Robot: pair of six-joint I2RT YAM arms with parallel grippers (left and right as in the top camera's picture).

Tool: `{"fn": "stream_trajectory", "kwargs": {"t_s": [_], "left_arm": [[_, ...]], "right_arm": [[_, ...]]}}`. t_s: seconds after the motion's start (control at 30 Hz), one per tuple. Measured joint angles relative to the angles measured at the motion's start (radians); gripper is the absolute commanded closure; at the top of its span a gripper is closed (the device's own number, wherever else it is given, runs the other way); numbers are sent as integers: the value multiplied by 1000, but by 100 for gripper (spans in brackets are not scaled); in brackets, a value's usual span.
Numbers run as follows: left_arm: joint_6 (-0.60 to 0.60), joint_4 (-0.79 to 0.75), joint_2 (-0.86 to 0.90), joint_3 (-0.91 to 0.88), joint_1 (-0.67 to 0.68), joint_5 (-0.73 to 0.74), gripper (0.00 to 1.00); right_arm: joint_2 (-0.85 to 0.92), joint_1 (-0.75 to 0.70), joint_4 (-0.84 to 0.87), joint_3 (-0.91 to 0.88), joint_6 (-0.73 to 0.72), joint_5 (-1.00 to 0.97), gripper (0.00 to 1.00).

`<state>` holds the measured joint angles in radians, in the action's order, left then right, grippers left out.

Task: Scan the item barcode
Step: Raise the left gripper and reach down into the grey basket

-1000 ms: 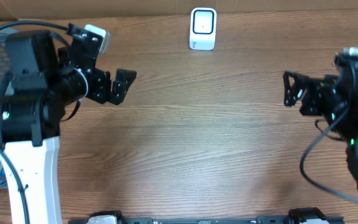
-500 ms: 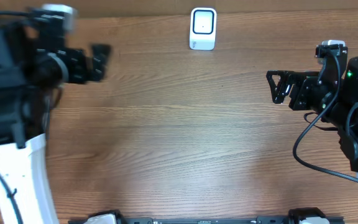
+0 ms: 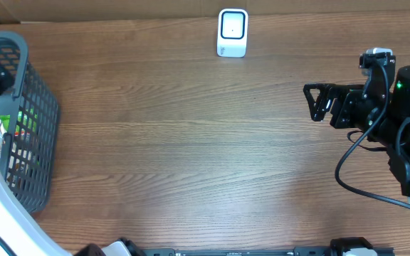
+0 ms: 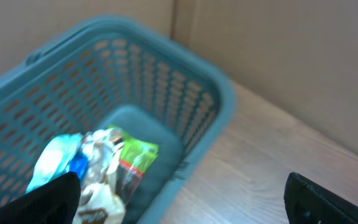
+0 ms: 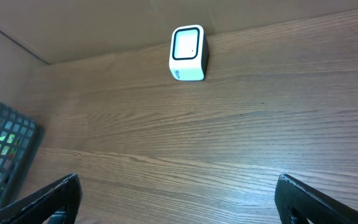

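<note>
The left gripper (image 4: 188, 208) hung spread wide and empty, facing the basket (image 4: 166, 81); the packets (image 4: 104, 165) lay inside it, well below and ahead of the fingers. The right gripper (image 3: 314, 103) was spread too, holding nothing, and the scanner (image 5: 188, 53) stood well ahead of it on the table (image 5: 260, 124).

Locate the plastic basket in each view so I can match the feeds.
Overhead: basket at the far left edge, running off frame.
Left wrist: basket fills the left and centre, seen from above, packets inside.
Right wrist: only a corner of the basket, lower left.
Shared landmark: the wooden table, on the basket's right in every view.
</note>
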<state>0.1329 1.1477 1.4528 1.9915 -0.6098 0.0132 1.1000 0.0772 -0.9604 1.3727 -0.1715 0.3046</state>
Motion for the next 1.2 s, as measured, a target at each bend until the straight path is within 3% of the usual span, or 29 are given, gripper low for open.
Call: {"fn": "stream_trajectory", "kwargs": {"t_s": [0.2,0.9,0.97,1.03,1.2], "left_arm": [[27,29,100,0,-82,-5,5],[56,34,281,0,-185,-40,11],[56,34,303,0,-185,-40,11],[56,34,330,0,-185,-41,0],[64,35,414,0,-185,-41,0]], "right_arm": [[0,0,0,0,-1,6,0],[0,0,2,0,-4,6,0],[0,0,1,0,-5,6,0],[0,0,2,0,-8,6,0],[0,0,0,0,-8,6,0]]}}
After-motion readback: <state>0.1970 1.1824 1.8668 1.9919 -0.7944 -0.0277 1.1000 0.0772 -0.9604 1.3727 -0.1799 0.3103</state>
